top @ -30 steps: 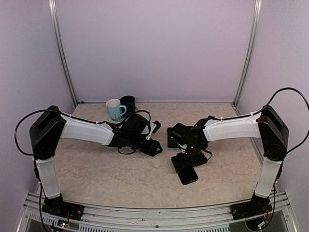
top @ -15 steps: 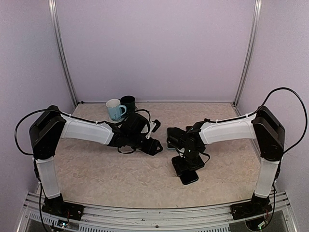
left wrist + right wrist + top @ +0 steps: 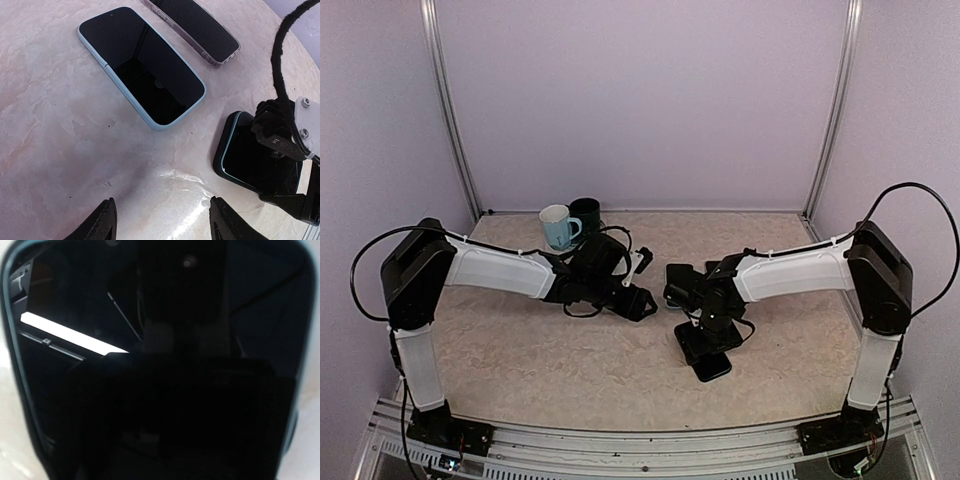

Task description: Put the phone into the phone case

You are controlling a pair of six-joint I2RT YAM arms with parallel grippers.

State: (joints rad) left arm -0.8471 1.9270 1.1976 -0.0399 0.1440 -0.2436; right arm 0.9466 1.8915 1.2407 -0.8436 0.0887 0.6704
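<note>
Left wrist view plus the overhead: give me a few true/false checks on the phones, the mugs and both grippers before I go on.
1. The left gripper is open with nothing between its fingers. True.
2. The light blue-edged phone is stacked on the clear-cased phone. False: they lie side by side, apart.
3. The right gripper is at the teal-edged phone. True.
4. The light blue mug and the dark mug stand between the two grippers. False: they stand at the back of the table, behind the left arm.
</note>
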